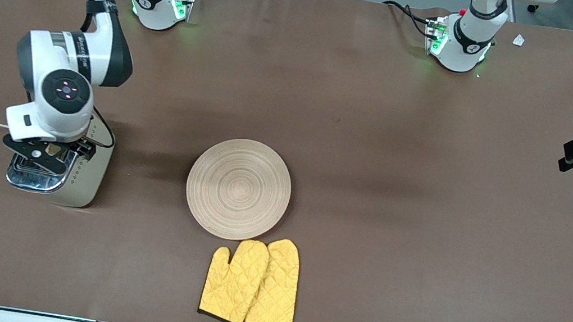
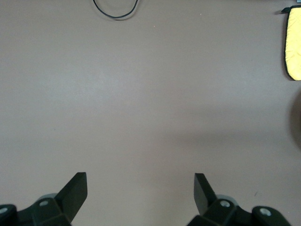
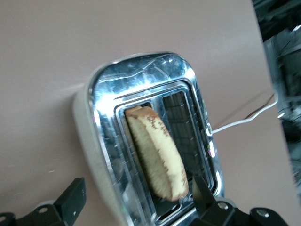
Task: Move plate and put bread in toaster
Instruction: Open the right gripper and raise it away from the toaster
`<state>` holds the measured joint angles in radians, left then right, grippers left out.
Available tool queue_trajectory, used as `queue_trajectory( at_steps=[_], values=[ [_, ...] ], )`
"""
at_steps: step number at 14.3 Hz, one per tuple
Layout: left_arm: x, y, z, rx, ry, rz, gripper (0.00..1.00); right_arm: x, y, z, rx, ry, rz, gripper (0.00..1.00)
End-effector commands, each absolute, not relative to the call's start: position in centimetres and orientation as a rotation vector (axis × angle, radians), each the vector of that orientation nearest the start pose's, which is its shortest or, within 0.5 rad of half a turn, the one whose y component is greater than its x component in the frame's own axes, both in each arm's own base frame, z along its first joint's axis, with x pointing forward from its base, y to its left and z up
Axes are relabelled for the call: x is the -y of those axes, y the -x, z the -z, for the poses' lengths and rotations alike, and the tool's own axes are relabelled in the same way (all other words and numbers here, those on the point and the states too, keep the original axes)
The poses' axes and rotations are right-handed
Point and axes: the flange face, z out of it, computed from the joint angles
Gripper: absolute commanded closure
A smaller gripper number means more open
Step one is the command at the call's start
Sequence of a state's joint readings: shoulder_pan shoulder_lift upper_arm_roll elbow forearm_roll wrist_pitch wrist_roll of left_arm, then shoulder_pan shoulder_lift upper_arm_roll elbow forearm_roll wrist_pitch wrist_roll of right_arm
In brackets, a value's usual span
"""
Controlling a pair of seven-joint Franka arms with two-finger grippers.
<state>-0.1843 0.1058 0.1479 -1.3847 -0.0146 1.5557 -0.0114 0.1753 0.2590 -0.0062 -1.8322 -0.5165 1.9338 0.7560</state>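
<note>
The bread (image 3: 157, 153) stands in 1 slot of the toaster (image 1: 82, 176), leaning, its top edge above the chrome. The toaster sits toward the right arm's end of the worktop (image 1: 380, 141), at about 9 o'clock from the plate (image 1: 238, 188). The right hand (image 1: 46, 151) hangs over the toaster, fingers spread, gripping nothing. A straight lift should avoid nudging the slice. The left hand (image 2: 140, 188) waits open above bare worktop, at 3 o'clock from the plate.
</note>
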Motion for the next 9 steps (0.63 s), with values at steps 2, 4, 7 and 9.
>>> queue_trajectory(
  at_steps=[2,4,7,9],
  values=[
    [2.8,-58.1,-65.6,-0.024,3.142,0.129,0.0,-6.2,-59.5,-44.8,-0.735,3.355,0.1,0.0],
    [2.8,-58.1,-65.5,-0.025,3.143,0.127,0.0,-4.9,-58.8,-47.6,-0.722,3.294,0.115,0.0],
    [2.8,-58.1,-65.5,-0.024,3.142,0.127,0.0,-2.2,-57.4,-51.9,-0.578,3.254,0.155,0.0],
    [2.8,-58.1,-65.5,-0.024,3.142,0.127,0.0,-0.7,-56.2,-54.3,-0.438,3.28,0.165,0.0]
  ],
)
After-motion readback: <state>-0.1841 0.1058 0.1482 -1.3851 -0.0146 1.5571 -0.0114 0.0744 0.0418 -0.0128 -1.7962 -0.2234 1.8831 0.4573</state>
